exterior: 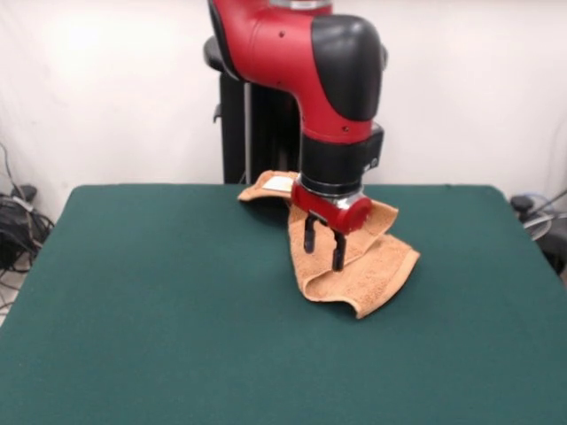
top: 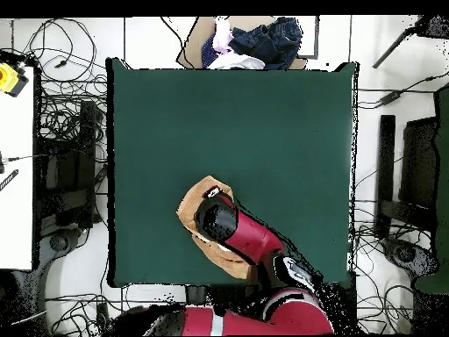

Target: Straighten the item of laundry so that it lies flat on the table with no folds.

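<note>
The orange-tan towel lies crumpled and folded over itself on the green table, near the far edge by the pedestal. Its white label shows at the far left corner. My gripper points down just over the towel's middle, with its two black fingers apart and nothing between them. In the overhead view the arm covers most of the towel, which lies near the table's bottom edge; the fingers are hidden under the wrist there.
The black pedestal stands behind the table's far edge. A box with a heap of clothes sits beyond the table's top edge in the overhead view. Cables lie on the floor at both sides.
</note>
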`<state>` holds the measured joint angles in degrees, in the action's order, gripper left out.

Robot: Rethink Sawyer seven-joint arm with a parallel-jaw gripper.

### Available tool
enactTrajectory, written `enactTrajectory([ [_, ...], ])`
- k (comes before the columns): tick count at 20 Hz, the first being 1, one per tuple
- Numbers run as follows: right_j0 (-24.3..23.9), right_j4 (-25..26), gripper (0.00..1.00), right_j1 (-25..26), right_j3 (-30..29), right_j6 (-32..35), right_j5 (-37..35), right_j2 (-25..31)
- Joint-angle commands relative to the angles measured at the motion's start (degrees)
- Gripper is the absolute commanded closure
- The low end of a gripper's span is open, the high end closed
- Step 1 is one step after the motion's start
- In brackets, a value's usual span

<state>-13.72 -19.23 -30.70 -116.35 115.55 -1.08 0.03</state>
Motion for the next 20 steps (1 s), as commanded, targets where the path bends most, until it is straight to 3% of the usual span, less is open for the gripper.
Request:
enactTrajectory([
  [1, -1.6, -1.8, 0.0, 3.9, 0.3, 14.4, 5.1, 7.5],
  [8, -0.8, -2.8, 0.0, 5.9, 1.8, 14.7, 6.4, 7.6],
  [20, -0.1, -3.1, 0.0, 14.0, 5.2, 15.1, 12.4, 7.8],
])
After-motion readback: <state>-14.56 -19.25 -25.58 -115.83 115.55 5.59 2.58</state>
